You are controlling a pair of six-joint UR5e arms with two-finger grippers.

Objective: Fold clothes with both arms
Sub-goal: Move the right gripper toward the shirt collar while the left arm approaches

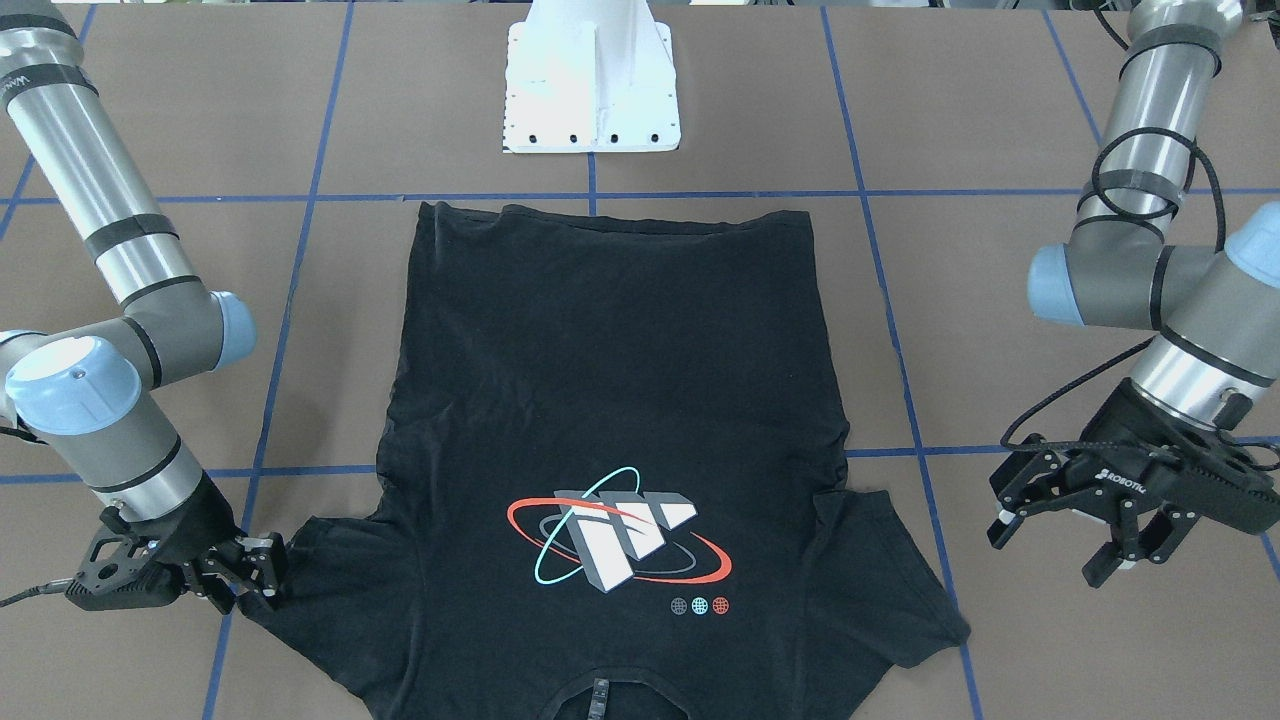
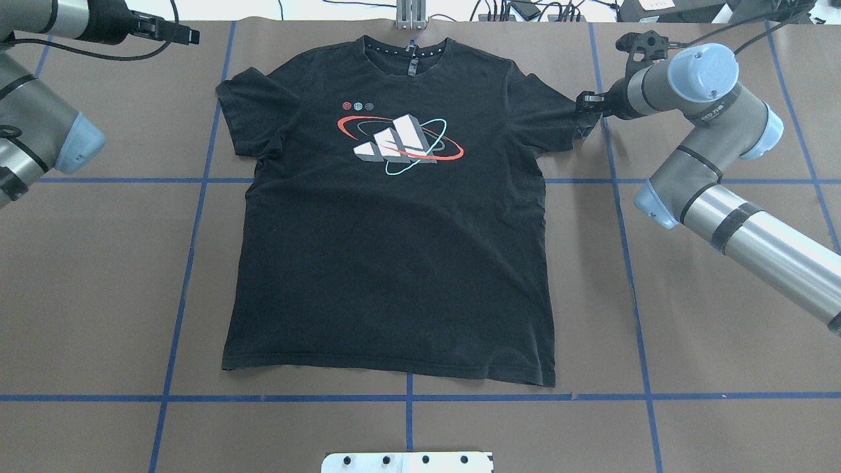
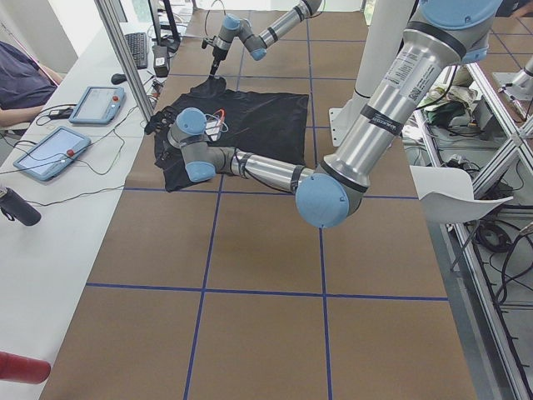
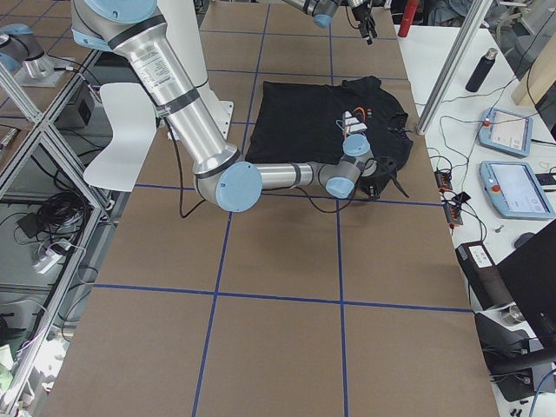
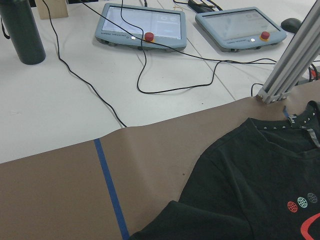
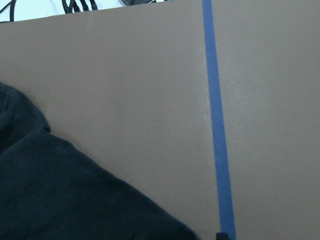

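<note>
Across the brown tabletop (image 2: pixel 690 309) before me the black T-shirt (image 2: pixel 394 263) lies flat and spread out, its chest print (image 2: pixel 401 141) facing up. Its collar (image 2: pixel 407 47) points away from my white pedestal (image 1: pixel 592 90), and its hem runs along the near side, just short of a blue tape line (image 2: pixel 263 398). Both short sleeves are laid out to the sides. My right arm (image 2: pixel 755 230) reaches low to the right sleeve (image 1: pixel 330 570), and my right fingers (image 1: pixel 265 570) sit at that sleeve's outer end, touching the cloth; I cannot tell whether they are clamped on the fabric or only rest against it. My right wrist camera shows a corner of black cloth low on its left, with a tape strip near it on the bare brown surface. My left arm (image 1: pixel 1150 150) hangs off the other side of the shirt. My left fingers (image 1: pixel 1100 568) are spread wide apart with nothing between them, raised above the tabletop and clear of the left sleeve (image 1: pixel 890 580). My left wrist camera looks across that sleeve and the collar to a white desk (image 5: pixel 60 100) past the tabletop's edge, where two grey tablets (image 5: pixel 140 22) with red buttons and a dark bottle (image 5: pixel 22 30) stand. An aluminium post (image 5: pixel 295 55) rises at the tabletop's edge, near the collar.
</note>
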